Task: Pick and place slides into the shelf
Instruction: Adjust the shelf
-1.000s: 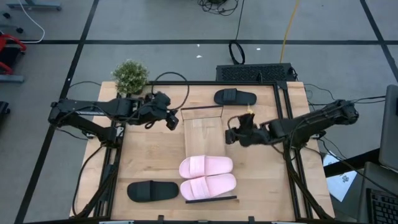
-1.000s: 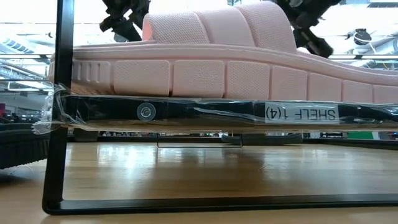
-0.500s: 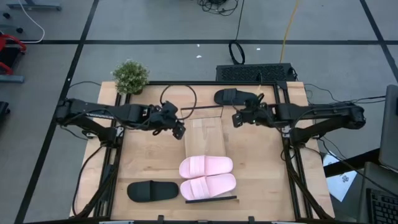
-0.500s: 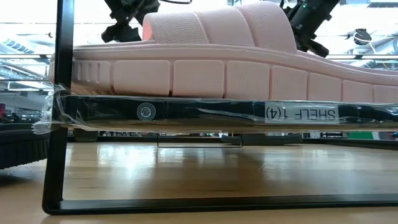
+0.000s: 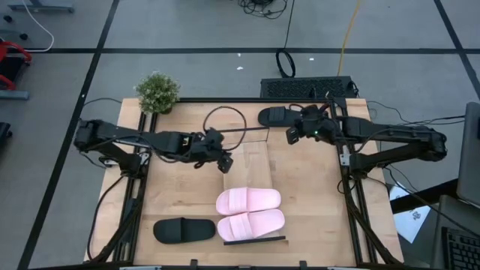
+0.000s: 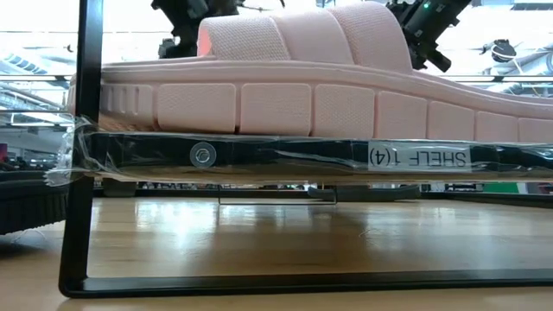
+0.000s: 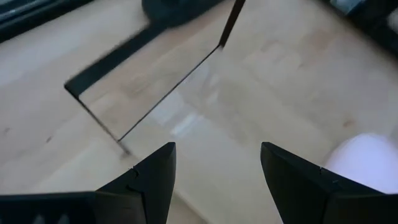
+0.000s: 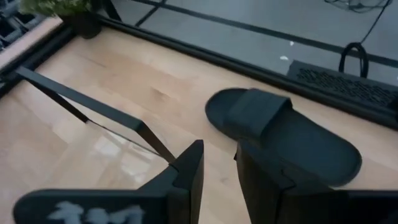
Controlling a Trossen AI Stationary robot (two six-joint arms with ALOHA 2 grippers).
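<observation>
Two pale pink slides (image 5: 249,200) (image 5: 251,224) lie side by side on the near end of the shelf (image 5: 247,154). In the low view the nearer one (image 6: 285,86) rests on the shelf's taped rail (image 6: 285,157). One black slide (image 5: 184,229) lies on the table at the near left. The other black slide (image 5: 276,116) lies at the far edge and also shows in the right wrist view (image 8: 280,134). My left gripper (image 5: 223,163) (image 7: 217,171) is open and empty above the shelf's left side. My right gripper (image 5: 292,133) (image 8: 219,165) is open by a narrow gap, empty, just short of the far black slide.
A potted plant (image 5: 157,91) stands at the table's far left corner. A dark frame (image 5: 341,172) runs along the table's sides. The shelf's far end rail (image 7: 149,81) is a thin dark bar. Bare wood lies between the shelf and the right frame.
My left gripper has gone toward the table's right and near edges, from beside the shelf's far left corner to above its left side. My right gripper has gone toward the far edge, close to the far black slide. The slides have not moved.
</observation>
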